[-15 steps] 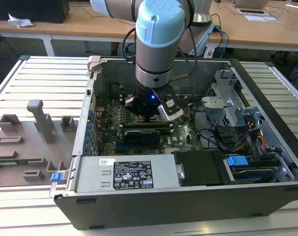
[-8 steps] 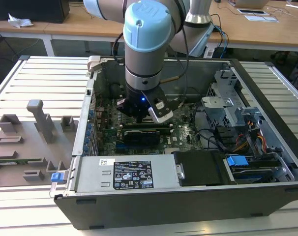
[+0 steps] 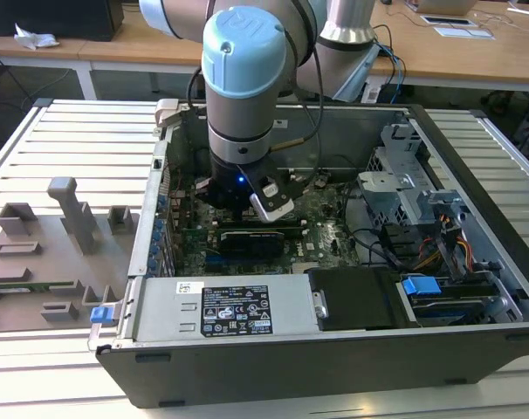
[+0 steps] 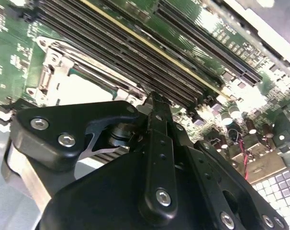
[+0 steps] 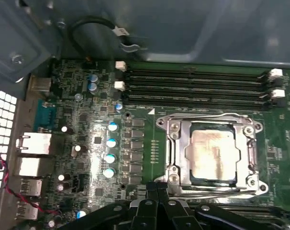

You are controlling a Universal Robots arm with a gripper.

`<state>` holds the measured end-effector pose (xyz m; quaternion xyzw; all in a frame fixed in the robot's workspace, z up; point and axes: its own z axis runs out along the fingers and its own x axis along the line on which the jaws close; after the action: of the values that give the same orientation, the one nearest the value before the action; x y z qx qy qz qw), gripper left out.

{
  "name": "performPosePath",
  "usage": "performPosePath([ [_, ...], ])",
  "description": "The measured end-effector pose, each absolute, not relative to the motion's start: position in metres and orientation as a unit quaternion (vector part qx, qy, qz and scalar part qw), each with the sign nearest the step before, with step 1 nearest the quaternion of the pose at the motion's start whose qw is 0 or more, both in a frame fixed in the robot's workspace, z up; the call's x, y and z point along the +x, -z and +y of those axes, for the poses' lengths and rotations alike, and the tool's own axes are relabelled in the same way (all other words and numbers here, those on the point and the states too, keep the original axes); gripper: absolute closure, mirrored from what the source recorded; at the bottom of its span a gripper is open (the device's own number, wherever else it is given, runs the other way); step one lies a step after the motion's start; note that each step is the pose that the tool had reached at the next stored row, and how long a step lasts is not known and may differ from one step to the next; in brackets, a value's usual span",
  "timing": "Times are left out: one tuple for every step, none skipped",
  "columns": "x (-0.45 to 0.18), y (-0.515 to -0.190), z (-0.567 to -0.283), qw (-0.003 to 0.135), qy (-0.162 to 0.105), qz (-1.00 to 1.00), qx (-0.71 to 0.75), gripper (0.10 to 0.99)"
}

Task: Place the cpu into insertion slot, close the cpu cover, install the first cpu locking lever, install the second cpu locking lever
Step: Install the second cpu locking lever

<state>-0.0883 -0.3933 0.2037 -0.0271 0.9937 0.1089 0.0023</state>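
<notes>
Your cpu (image 5: 213, 151) sits in the insertion slot (image 5: 179, 178), the cpu cover (image 5: 176, 143) folded down around it, wire levers along the frame's edges. The gripper (image 5: 157, 189) hangs just beside the socket's near edge, fingers pressed together, holding nothing. Watch it: a lever half-hooked could spring back, and a slip sideways puts your fingertips (image 4: 154, 103) into the memory slots (image 5: 195, 84).

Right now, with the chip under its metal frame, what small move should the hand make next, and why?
Probably a short push on the wire lever beside the hand. The cpu already lies framed by the closed cpu cover, and the hand's tip sits right at that lever; whether it is hooked yet I cannot tell.
</notes>
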Motion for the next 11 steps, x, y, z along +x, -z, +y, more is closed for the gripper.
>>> performPosePath([
  [-0.0885, -0.2030, -0.3933, 0.002, -0.110, 0.994, -0.028, 0.976],
  [-0.0885, -0.2027, -0.3930, 0.002, -0.111, 0.993, -0.029, 0.976],
  [-0.0885, -0.2019, -0.3909, 0.002, -0.112, 0.993, -0.030, 0.976],
  [-0.0883, -0.2010, -0.3891, 0.002, -0.114, 0.993, -0.031, 0.976],
  [-0.0883, -0.2001, -0.3883, 0.002, -0.114, 0.993, -0.032, 0.976],
  [-0.0882, -0.1991, -0.3875, 0.002, -0.114, 0.993, -0.032, 0.976],
  [-0.0881, -0.1977, -0.3865, 0.002, -0.115, 0.993, -0.033, 0.976],
  [-0.0880, -0.1966, -0.3861, 0.002, -0.115, 0.993, -0.034, 0.976],
  [-0.0880, -0.1959, -0.3862, 0.001, -0.115, 0.993, -0.034, 0.976],
  [-0.0880, -0.1956, -0.3862, 0.001, -0.115, 0.993, -0.034, 0.976],
  [-0.0879, -0.1953, -0.3867, 0.002, -0.116, 0.993, -0.034, 0.976],
])
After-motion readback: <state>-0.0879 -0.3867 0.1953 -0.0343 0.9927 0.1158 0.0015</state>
